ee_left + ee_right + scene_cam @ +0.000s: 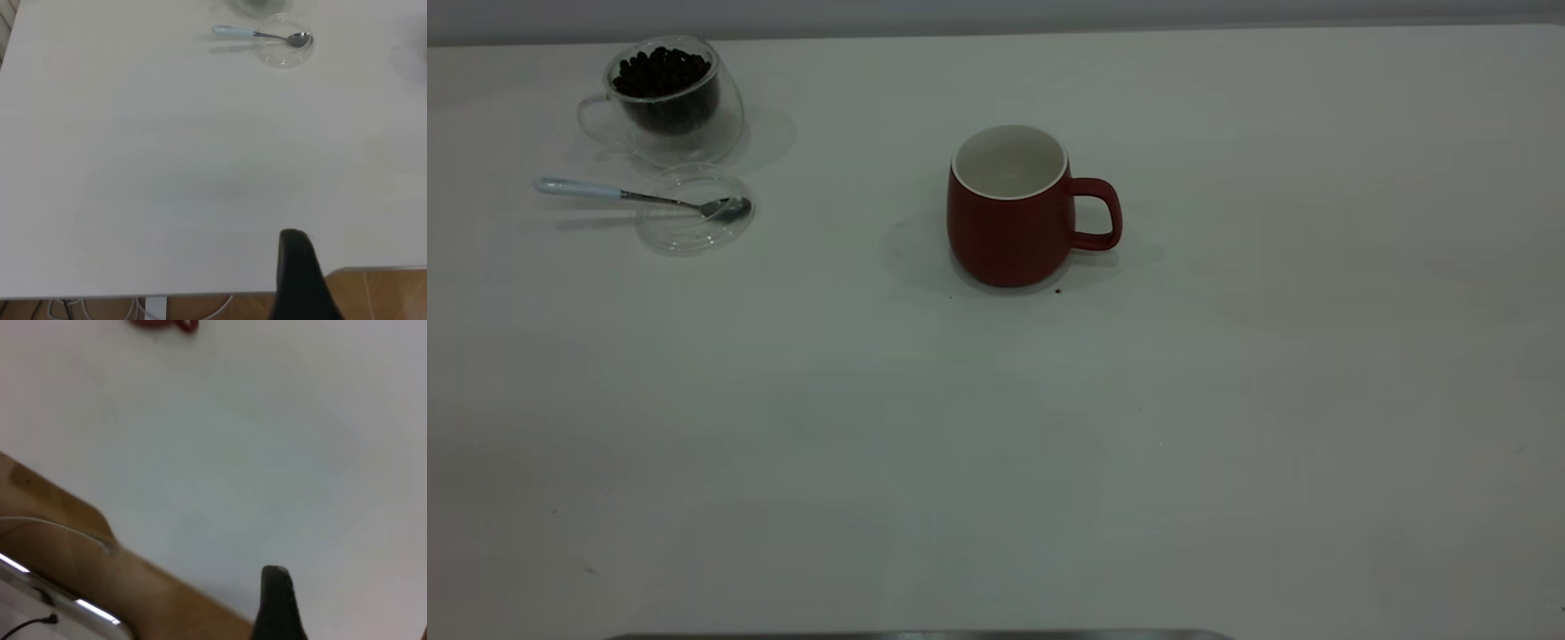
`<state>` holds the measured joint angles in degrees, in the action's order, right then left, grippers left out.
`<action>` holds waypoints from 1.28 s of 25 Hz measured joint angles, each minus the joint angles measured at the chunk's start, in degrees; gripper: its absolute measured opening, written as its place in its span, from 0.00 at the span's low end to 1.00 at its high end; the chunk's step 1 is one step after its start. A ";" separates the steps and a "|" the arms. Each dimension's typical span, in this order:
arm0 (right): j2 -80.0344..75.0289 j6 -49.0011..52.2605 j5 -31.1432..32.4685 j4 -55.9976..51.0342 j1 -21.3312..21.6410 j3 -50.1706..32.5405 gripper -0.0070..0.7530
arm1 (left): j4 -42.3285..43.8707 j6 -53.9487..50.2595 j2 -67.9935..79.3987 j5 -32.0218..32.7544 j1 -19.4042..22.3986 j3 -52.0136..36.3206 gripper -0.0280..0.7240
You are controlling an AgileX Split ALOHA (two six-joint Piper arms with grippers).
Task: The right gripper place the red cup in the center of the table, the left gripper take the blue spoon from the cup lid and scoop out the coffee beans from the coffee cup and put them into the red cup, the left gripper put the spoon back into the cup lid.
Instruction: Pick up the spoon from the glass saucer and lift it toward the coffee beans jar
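The red cup [1005, 231] stands upright near the middle of the table [996, 444], handle to the right, its white inside looking empty. At the far left the clear coffee cup [663, 98] holds a heap of coffee beans [660, 73]. Just in front of it the blue spoon [605, 191] lies with its bowl in the cup lid [680, 236] and its handle pointing left. Neither gripper appears in the exterior view. My left gripper [300, 280] hangs by the near table edge, far from the spoon [253, 32] and lid [283, 53]. My right gripper [277, 607] is also at the edge, far from the red cup [163, 323].
A single dark speck, perhaps a bean [1058, 291], lies on the table beside the red cup's base. Bare white tabletop stretches between the cups and the near edge. Brown floor and cables [80, 308] show below the table edge in both wrist views.
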<state>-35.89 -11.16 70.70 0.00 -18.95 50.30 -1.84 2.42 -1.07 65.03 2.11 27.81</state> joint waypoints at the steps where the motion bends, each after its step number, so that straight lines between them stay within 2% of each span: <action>1: 2.71 0.25 0.00 -0.55 1.75 -2.10 0.79 | 0.00 0.00 0.00 0.00 0.00 0.00 0.73; 6: 17.22 0.79 -0.10 -1.74 10.60 -11.72 0.79 | 0.00 0.00 0.00 0.00 0.00 0.00 0.73; 12: 30.10 4.50 -3.38 -2.17 16.77 -19.73 0.79 | 0.00 0.00 0.00 0.00 0.00 0.00 0.73; 16: 32.97 5.15 -5.32 -2.17 17.67 -22.98 0.79 | 0.00 0.00 0.00 0.00 0.00 0.00 0.73; 32: 36.81 4.52 -5.73 -2.29 19.31 -23.35 0.79 | 0.00 -0.10 0.00 0.00 0.00 0.00 0.73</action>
<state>0.92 -6.64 64.96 -2.29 0.36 26.94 -1.84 2.32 -1.07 65.03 2.11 27.81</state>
